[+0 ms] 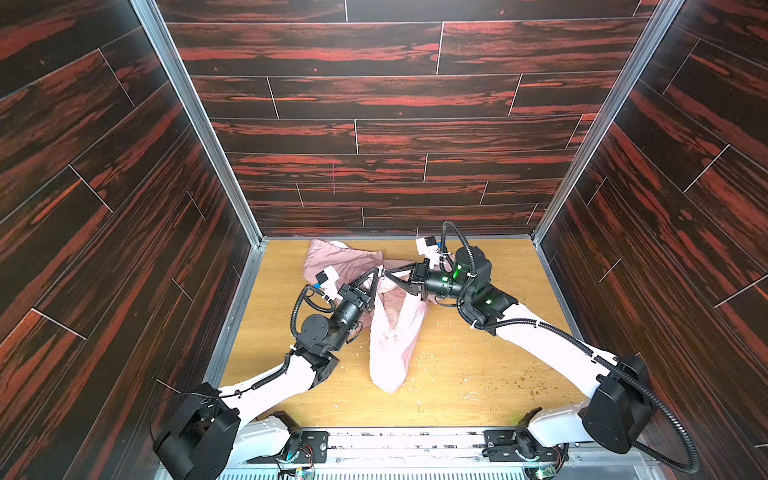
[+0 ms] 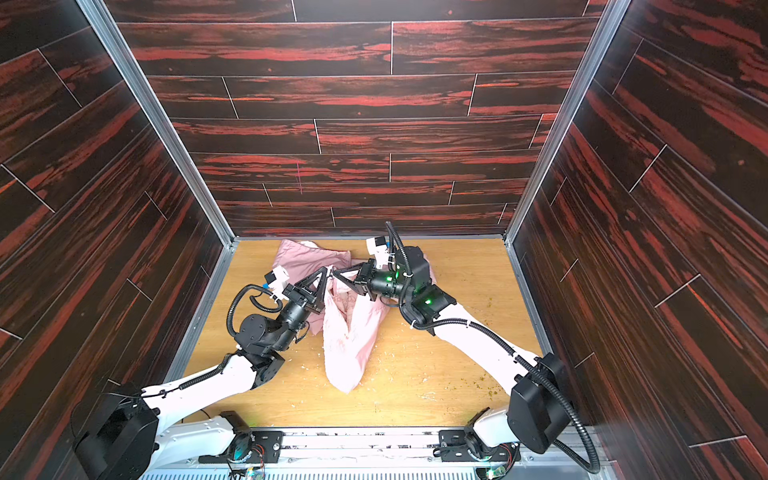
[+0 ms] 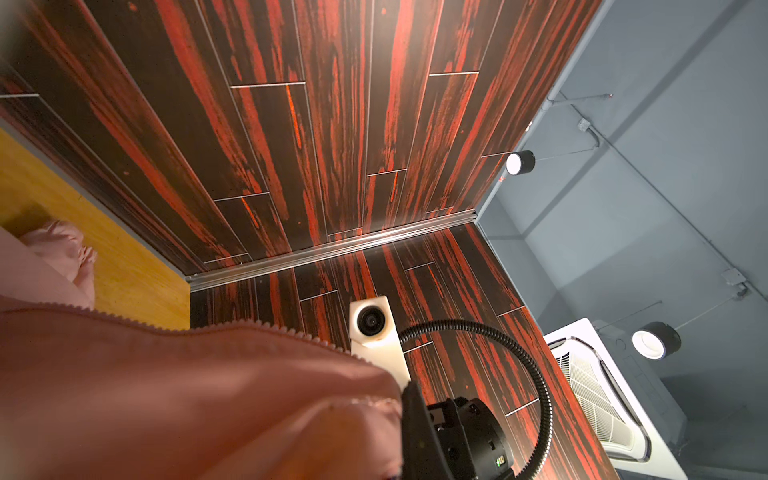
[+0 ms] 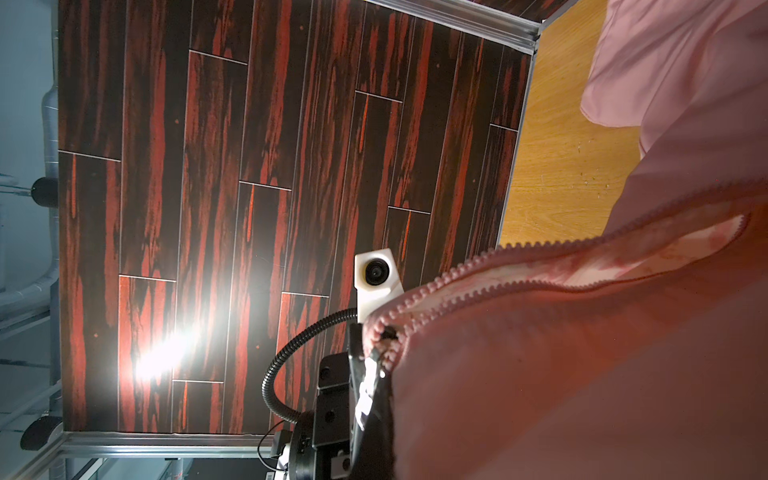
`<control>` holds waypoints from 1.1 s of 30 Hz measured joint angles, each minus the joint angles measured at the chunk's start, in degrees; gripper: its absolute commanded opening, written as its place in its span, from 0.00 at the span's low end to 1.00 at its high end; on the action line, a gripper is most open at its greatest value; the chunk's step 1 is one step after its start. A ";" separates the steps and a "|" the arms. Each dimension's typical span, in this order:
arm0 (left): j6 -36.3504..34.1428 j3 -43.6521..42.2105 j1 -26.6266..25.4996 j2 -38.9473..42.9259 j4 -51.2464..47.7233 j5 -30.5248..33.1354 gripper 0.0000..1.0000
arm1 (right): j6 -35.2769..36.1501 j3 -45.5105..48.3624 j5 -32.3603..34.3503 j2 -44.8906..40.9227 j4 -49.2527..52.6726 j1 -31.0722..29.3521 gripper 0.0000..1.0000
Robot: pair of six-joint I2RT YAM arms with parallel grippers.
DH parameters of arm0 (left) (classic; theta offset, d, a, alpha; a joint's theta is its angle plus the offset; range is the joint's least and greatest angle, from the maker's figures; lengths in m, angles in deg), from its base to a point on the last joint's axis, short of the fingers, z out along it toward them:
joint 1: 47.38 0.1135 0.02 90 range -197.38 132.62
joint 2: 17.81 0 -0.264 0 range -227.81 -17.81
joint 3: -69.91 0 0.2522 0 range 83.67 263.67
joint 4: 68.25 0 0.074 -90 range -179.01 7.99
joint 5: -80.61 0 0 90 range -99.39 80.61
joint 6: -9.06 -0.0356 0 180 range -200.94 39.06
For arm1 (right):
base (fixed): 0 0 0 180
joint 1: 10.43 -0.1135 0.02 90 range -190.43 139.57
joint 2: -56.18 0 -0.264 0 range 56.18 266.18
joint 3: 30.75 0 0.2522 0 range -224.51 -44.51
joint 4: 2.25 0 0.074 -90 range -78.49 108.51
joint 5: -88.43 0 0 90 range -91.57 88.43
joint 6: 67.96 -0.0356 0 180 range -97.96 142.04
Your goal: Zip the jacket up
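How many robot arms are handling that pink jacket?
2. The left arm reaches in from the near left, the right arm from the near right. The left gripper and right gripper meet centrally, both shut on the jacket. No others show.

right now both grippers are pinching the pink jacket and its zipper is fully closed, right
No: the zipper is open; the right wrist view shows its two rows of teeth apart. The left gripper and right gripper do pinch the jacket.

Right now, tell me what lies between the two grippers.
Only a pinch of the jacket, between left gripper and right gripper, in both top views.
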 measured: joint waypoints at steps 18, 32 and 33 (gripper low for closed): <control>11.69 2.23 0.72 -3.23 -1.68 -2.25 0.00 | 2.78 1.49 3.52 -1.81 1.92 -0.04 0.00; 16.46 4.87 0.76 -5.11 -3.19 -2.84 0.00 | 3.69 1.68 6.21 -2.84 2.21 0.02 0.00; 16.50 4.87 0.76 -5.11 -3.17 -2.82 0.00 | 3.37 1.75 6.16 -2.84 1.97 0.02 0.00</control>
